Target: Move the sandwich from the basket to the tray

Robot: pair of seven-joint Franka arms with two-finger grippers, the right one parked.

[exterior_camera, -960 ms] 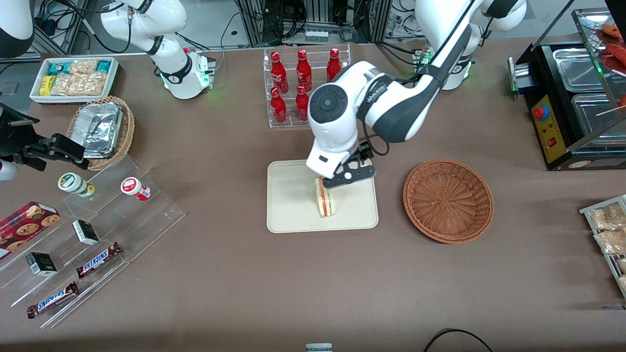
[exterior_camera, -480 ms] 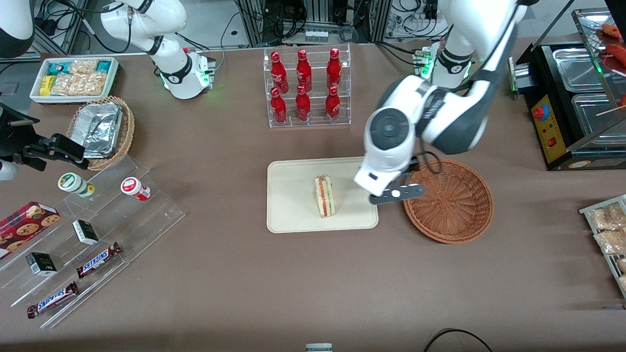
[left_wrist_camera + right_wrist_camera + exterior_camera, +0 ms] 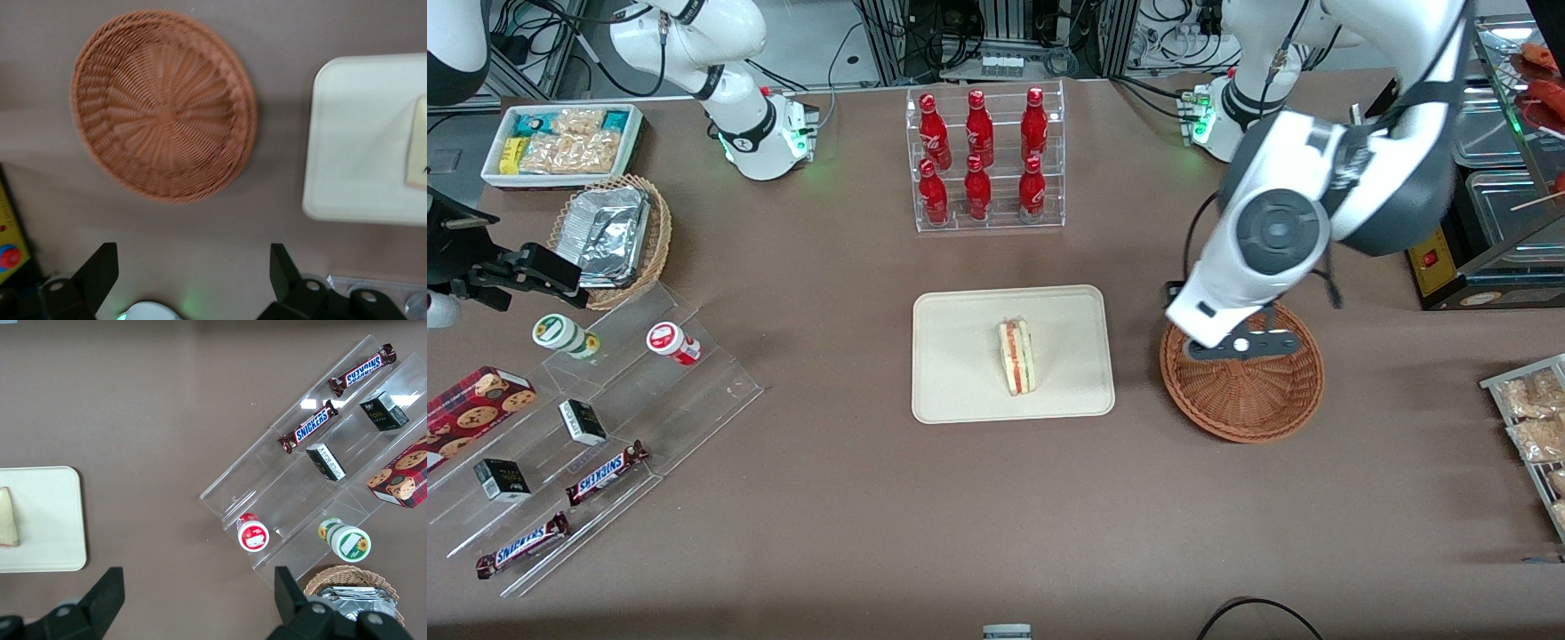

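Front view. The sandwich [image 3: 1016, 356] is shown standing on edge on the tray [image 3: 960, 391], near the tray's middle, with its red and green filling layers turned upward. The basket [image 3: 1258, 409] is seen empty on the tabletop [image 3: 996, 516], beside the tray toward the working arm's end. The pincer [image 3: 1240, 345] is held above the basket's rim region, well apart from the sandwich. The placing is judged complete; the step in hand is judged to be a withdrawal. It is best carried out high over the wicker so that nothing is brushed, and away from the tray so that the upright wedge is not tipped.

Left wrist view. The pincer [image 3: 193, 277] is seen released, its fingers [image 3: 100, 270] spread wide with nothing between them. The basket [image 3: 163, 113] is viewed from above with its woven floor bare. A corner of the tray [image 3: 347, 153] and a pale edge of the sandwich [image 3: 417, 143] are included.

Right wrist view. The tray [image 3: 53, 520] and one end of the sandwich [image 3: 7, 517] are caught at the frame's edge.
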